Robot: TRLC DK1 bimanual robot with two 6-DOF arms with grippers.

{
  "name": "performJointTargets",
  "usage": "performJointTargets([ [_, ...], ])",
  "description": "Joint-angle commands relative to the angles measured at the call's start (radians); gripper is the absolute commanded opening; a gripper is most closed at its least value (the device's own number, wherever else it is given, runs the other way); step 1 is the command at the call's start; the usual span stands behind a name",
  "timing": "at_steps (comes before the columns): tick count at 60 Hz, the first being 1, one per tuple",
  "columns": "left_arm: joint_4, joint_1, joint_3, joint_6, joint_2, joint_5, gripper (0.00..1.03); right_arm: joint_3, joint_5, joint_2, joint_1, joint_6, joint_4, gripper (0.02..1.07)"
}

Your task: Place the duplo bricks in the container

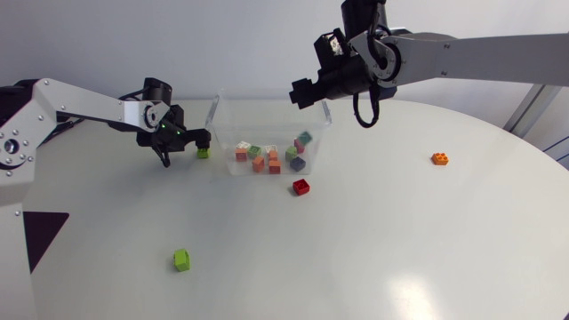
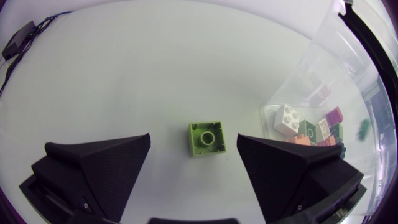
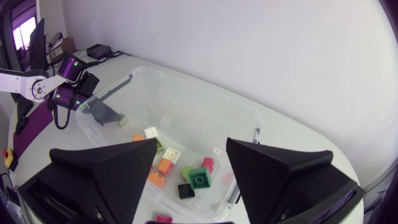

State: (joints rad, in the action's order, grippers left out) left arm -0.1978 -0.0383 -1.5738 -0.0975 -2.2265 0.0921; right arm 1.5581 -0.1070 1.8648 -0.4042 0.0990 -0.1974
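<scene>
Lime-green duplo brick (image 2: 206, 137); square, hollow underside up, one round tube inside

The white table (image 1: 382, 240) bears a clear container (image 1: 217, 120), which stands just beside the left gripper (image 1: 188, 148) on its inner side and directly beneath the right gripper (image 1: 300, 92). A light green brick (image 2: 206, 138) lies on the bare top between the left gripper's spread fingers, touching neither of them. A red brick (image 1: 301, 187) lies just outside the container's front wall, nearer the right gripper than the left; an orange brick (image 1: 440, 159) sits well apart from the right gripper, out under its arm's side, and a green brick (image 1: 181, 260) lies well apart from the left gripper, toward the table's front.
</scene>
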Motion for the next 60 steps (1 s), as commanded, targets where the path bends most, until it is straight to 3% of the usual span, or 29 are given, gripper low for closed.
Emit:
performJointTargets([
  [1,0.014,-0.011,-0.032,-0.007,-0.038,-0.009,0.96,-0.032,0.007,-0.059,-0.005,-0.021,0.007,1.03],
  [18,0.015,-0.054,-0.068,-0.008,-0.09,-0.081,0.91,-0.188,0.007,-0.207,0.087,-0.016,0.015,1.03],
  [24,0.015,-0.058,-0.078,-0.008,-0.105,-0.084,0.84,-0.237,-0.013,-0.25,0.146,-0.004,0.018,1.03],
  [29,0.02,-0.057,-0.083,-0.007,-0.114,-0.088,0.71,-0.277,-0.036,-0.293,0.215,0.015,0.018,1.03],
  [33,0.043,-0.057,-0.075,-0.007,-0.114,-0.095,0.54,-0.306,-0.062,-0.316,0.274,0.028,0.018,1.03],
  [34,0.052,-0.057,-0.071,-0.007,-0.114,-0.101,0.45,-0.311,-0.066,-0.319,0.288,0.033,0.018,1.03],
  [35,0.052,-0.057,-0.071,-0.007,-0.114,-0.101,0.45,-0.317,-0.074,-0.32,0.304,0.038,0.019,1.03],
  [36,0.06,-0.057,-0.071,-0.002,-0.114,-0.106,0.34,-0.323,-0.08,-0.32,0.321,0.042,0.023,1.03],
  [42,0.06,-0.057,-0.066,0.013,-0.117,-0.106,0.26,-0.348,-0.102,-0.306,0.42,0.062,0.039,1.03],
  [60,0.023,-0.071,0.034,0.048,0.002,-0.149,0.22,-0.331,-0.129,-0.138,0.634,0.076,0.059,1.03],
])
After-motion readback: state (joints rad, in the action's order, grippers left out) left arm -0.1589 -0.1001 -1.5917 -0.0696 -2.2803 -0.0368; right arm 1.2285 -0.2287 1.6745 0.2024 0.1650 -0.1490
